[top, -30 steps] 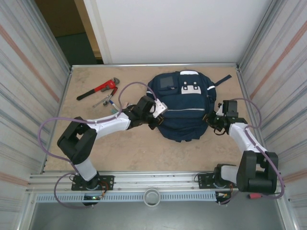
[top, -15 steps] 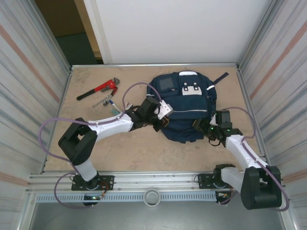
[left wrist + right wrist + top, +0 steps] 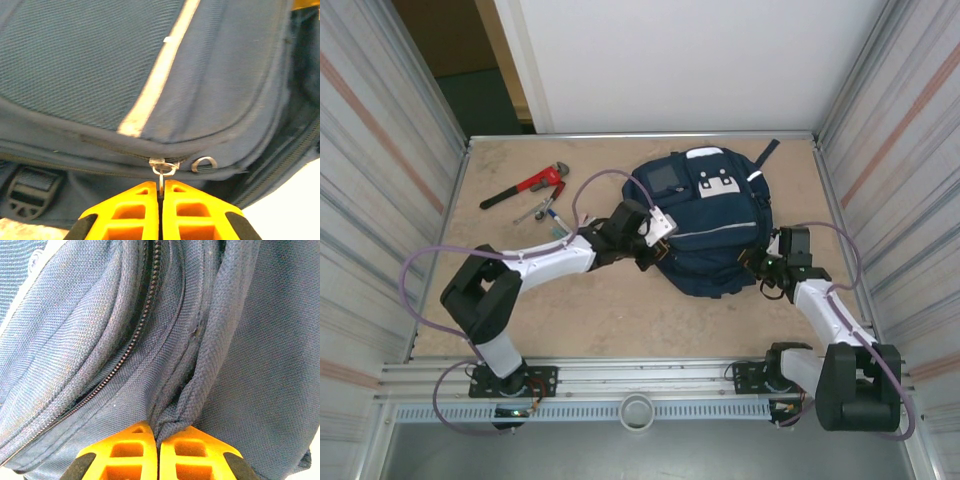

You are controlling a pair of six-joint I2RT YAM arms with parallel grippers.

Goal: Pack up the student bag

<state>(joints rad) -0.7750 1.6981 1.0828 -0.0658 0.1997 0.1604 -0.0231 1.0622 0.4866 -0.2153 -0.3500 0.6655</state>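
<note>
Robotics laboratory cell: a wooden table [image 3: 620, 320] enclosed by ribbed metal panels [image 3: 380, 150] and a white board [image 3: 690, 60], with an aluminium mounting rail [image 3: 640, 372].

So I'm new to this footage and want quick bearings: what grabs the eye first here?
The navy student bag dominates the table, just right of centre. The left end effector is shut on its metal zipper pull; the right end effector pinches a fold of its fabric. A red pipe wrench lies toward the table's far-left corner.
</note>
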